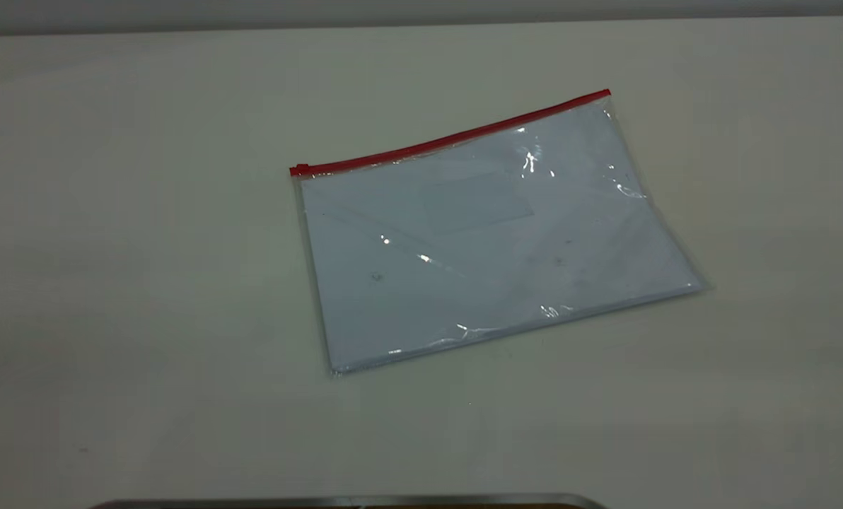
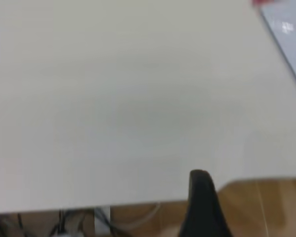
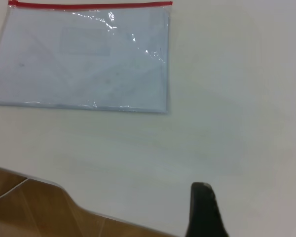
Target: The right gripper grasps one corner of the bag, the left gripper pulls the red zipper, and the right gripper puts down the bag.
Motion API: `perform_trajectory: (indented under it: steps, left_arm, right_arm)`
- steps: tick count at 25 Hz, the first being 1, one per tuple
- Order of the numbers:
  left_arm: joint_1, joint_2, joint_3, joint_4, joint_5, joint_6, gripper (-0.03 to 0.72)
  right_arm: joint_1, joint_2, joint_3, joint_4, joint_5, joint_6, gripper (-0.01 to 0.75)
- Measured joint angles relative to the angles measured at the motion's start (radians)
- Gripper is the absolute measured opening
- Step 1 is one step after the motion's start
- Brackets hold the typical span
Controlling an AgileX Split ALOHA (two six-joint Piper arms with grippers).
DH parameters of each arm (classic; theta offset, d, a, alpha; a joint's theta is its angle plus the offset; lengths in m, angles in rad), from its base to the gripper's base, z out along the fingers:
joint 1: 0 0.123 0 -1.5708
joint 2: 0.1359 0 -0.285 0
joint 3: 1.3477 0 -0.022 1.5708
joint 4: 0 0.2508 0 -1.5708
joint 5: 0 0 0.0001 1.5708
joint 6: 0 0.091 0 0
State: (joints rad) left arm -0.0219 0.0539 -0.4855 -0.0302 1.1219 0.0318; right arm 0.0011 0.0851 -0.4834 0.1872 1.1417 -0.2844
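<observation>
Right hand (image 3: 203, 210): only one dark fingertip shows in its own wrist view, over the surface's edge, well apart from the bag; cannot tell whether wide or narrow; holds nothing
Left hand (image 2: 203, 202): one dark fingertip shows in its own wrist view at the surface's edge, well apart from the bag; spread cannot be told; holds nothing
Bag (image 1: 485, 233): lies flat on the surface (image 1: 110, 283), near its middle and somewhat toward the right arm's side; white sheets and a faint label window show through the clear plastic
Red zipper (image 1: 450, 140): runs along the bag's long edge facing the surface's far edge; slider tab (image 1: 300, 170) sits at the end toward the left arm's side
Step in hand: judged as the start, no grasp made, neither hand near the bag
Next move calls for: right hand to reach the bag's corner (image 1: 607, 94) where the red strip ends on its own side, get one finger under the flat plastic, close and lift slightly
Risk: thin pouch lying flush may slide instead of being pinched
</observation>
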Motion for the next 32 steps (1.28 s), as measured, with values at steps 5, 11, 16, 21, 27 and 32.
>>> perform_trajectory:
  steps: [5,11,16,21,27,32]
  left_arm:
    - [0.009,-0.073,0.000,0.000,0.008,0.000,0.588]
    - [0.009,-0.073,0.000,0.000,0.008,0.000,0.588]
    - [0.009,-0.073,0.000,0.000,0.008,-0.002,0.588]
    - [0.009,-0.073,0.000,0.000,0.009,-0.002,0.588]
    - [0.009,-0.073,0.000,0.000,0.009,-0.002,0.588]
    - [0.009,-0.073,0.000,0.000,0.009,-0.002,0.588]
  right_arm:
    - [0.000,0.000,0.000,0.000,0.000,0.000,0.529]
    - [0.000,0.000,0.000,0.000,-0.001,0.000,0.529]
    - [0.000,0.000,0.000,0.000,-0.001,0.000,0.529]
    - [0.000,0.000,0.000,0.000,-0.001,0.000,0.529]
    - [0.000,-0.052,0.000,0.000,-0.002,0.000,0.529]
    - [0.000,-0.101,0.000,0.000,-0.001,0.000,0.529]
